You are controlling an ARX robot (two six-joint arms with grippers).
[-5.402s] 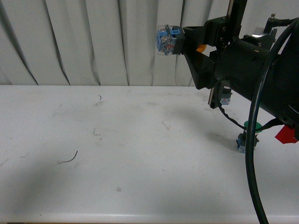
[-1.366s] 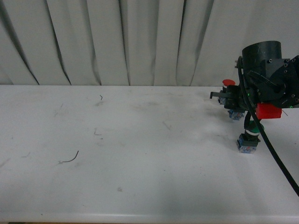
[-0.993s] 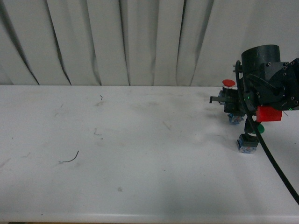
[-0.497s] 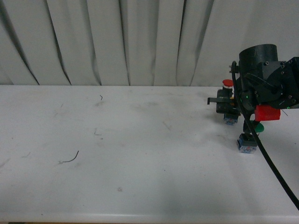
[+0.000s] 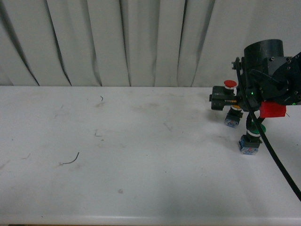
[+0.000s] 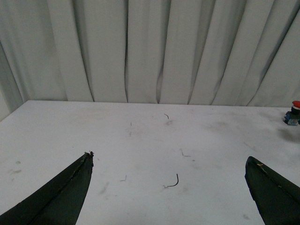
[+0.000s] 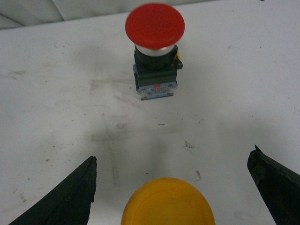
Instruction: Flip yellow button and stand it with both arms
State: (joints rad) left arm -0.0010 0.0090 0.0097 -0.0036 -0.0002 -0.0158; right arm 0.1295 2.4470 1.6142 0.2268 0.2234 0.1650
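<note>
The yellow button (image 7: 168, 201) is seen in the right wrist view between the two black fingers (image 7: 61, 199) of the right gripper (image 7: 171, 197), with its round cap turned up toward the camera. The fingers are spread wide, and clear worktop (image 7: 56, 93) is visible between each finger and the cap, so the button is not gripped. Nothing is held by this gripper.

In the front view the right arm (image 5: 270, 75) is placed at the right side of the worktop (image 5: 141, 155), near the far edge. Under its gripper (image 5: 225, 101) a small blue-grey base (image 5: 233, 118) is seen on the worktop; this seems to be the base of the yellow button, standing upright, but its cap is hidden by the arm. A red button (image 5: 229, 84) is placed just behind it, also upright. A green button (image 5: 250, 139) stands nearer to the front, apart from the other two, partly behind the black cable (image 5: 273, 160).

The left gripper (image 6: 168, 187) is shown only in the left wrist view. Its two fingers (image 6: 58, 197) are wide apart and nothing is held between them. It is kept above the left part of the worktop, well apart from the buttons. A short curved wire (image 6: 172, 182) lies on the worktop between its fingers.
</note>
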